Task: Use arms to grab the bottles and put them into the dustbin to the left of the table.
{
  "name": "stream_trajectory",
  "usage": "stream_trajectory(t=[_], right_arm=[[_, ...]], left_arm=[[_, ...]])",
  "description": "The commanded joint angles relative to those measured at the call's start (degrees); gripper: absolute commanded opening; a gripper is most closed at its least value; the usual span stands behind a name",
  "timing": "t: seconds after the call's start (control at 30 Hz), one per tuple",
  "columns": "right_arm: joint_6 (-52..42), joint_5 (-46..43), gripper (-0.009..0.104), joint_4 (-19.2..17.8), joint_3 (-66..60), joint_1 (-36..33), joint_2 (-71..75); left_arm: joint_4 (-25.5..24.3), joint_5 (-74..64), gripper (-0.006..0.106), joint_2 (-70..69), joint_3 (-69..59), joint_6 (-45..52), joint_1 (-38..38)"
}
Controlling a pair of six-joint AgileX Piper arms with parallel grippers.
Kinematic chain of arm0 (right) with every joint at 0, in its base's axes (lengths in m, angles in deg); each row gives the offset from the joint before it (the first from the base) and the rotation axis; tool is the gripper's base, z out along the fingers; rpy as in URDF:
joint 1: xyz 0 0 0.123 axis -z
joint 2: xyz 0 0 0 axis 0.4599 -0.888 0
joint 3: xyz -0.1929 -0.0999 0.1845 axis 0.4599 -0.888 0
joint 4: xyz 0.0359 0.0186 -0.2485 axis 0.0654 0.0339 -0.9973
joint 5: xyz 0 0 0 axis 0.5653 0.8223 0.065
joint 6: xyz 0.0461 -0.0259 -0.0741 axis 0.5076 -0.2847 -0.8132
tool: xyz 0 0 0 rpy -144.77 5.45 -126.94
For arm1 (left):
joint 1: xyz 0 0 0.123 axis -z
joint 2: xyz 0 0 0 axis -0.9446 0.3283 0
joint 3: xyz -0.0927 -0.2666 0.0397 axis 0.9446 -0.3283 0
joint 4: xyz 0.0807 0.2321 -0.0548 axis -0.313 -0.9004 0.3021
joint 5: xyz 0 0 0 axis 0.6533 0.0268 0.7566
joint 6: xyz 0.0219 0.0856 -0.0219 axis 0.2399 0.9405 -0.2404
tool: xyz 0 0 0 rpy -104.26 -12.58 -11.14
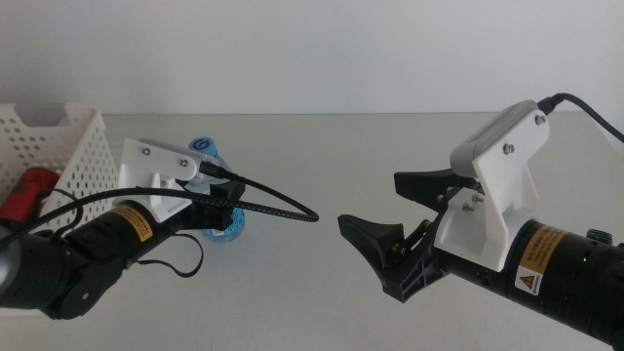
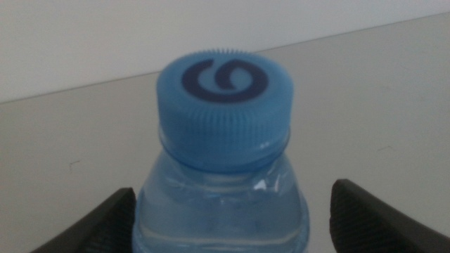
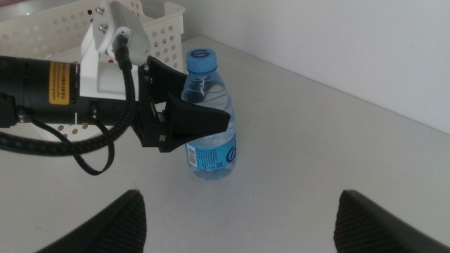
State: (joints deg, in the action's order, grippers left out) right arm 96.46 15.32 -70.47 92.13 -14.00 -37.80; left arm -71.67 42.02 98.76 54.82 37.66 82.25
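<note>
A clear water bottle with a blue cap point(image 1: 204, 146) stands on the grey table point(image 1: 322, 146) next to the white perforated dustbin point(image 1: 68, 146). My left gripper point(image 1: 222, 202) is open with one jaw on each side of the bottle's body. The left wrist view shows the bottle's body between the jaws, with a gap on one side. A red can point(image 1: 29, 191) lies inside the dustbin. My right gripper point(image 1: 370, 201) is open and empty over the table's middle, facing the bottle point(image 3: 211, 149). The yellow tea bottle is out of view.
The dustbin point(image 3: 105, 24) stands at the table's left end, close behind the left arm's white housing point(image 1: 156, 175). A black cable point(image 1: 283, 207) loops from the left arm toward the middle. A white wall stands beyond the table's far edge.
</note>
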Motion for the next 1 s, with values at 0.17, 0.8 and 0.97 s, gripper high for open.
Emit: stream_trajectory(t=[0.17, 0.8, 0.97], right_arm=[[-0.7, -4.0, 0.071, -0.2, 1.4, 0.2, 1.6], [-0.7, -4.0, 0.071, -0.2, 1.4, 0.2, 1.6], [-0.7, -4.0, 0.071, -0.2, 1.4, 0.2, 1.6]], left_arm=[[3.4, 13.0, 0.092, 5.2, 2.6, -1.0, -0.2], [5.4, 12.3, 0.014, 7.3, 3.8, -2.3, -0.2], [6.0, 1.8, -0.001, -1.8, 3.8, -2.3, -0.2]])
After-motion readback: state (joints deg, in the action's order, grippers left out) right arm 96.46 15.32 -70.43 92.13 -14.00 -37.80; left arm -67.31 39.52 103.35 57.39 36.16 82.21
